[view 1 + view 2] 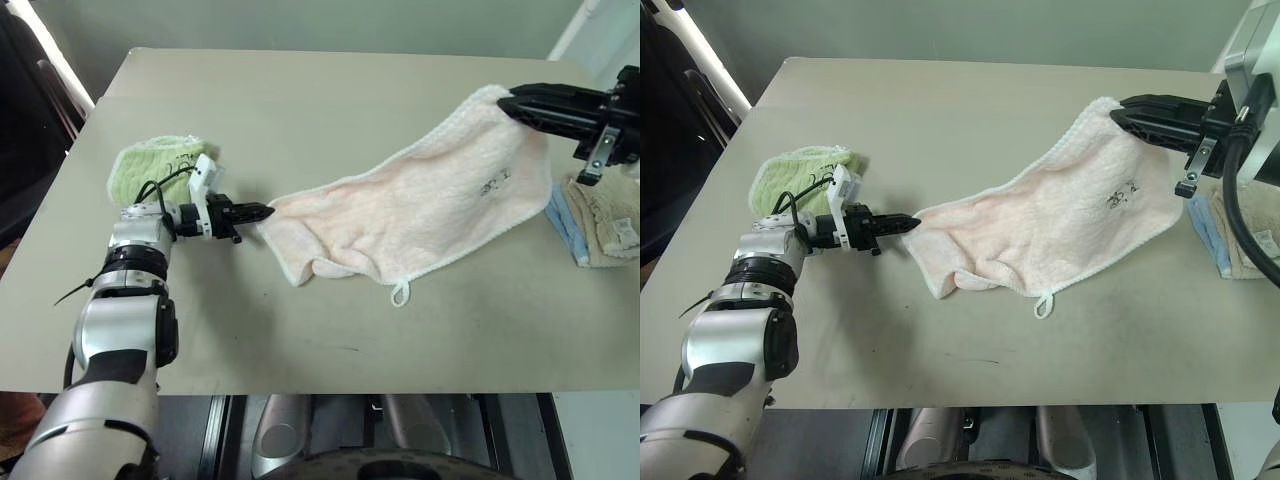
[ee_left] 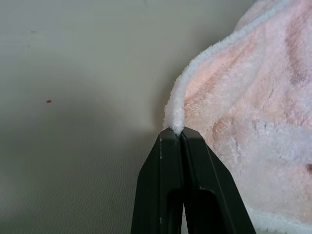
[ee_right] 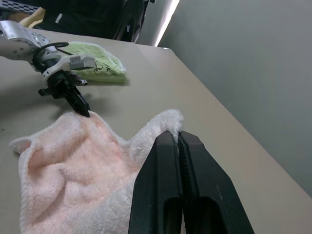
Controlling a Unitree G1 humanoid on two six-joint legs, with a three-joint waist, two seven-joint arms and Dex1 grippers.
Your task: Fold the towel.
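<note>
The towel (image 1: 420,215) stretches between both grippers. The left gripper (image 1: 266,211) pinches its near corner (jaws clamped tight); the right gripper (image 1: 503,103) is clamped on the raised far corner.

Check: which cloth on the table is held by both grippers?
The pink towel: left gripper and right gripper each pinch a corner. The green towel and beige/blue cloths lie untouched.

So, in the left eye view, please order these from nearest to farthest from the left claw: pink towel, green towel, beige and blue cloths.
1. pink towel: its corner is pinched in the left claw.
2. green towel: just behind that claw, toward the table's left edge.
3. beige and blue cloths: at the table's right edge.
</note>
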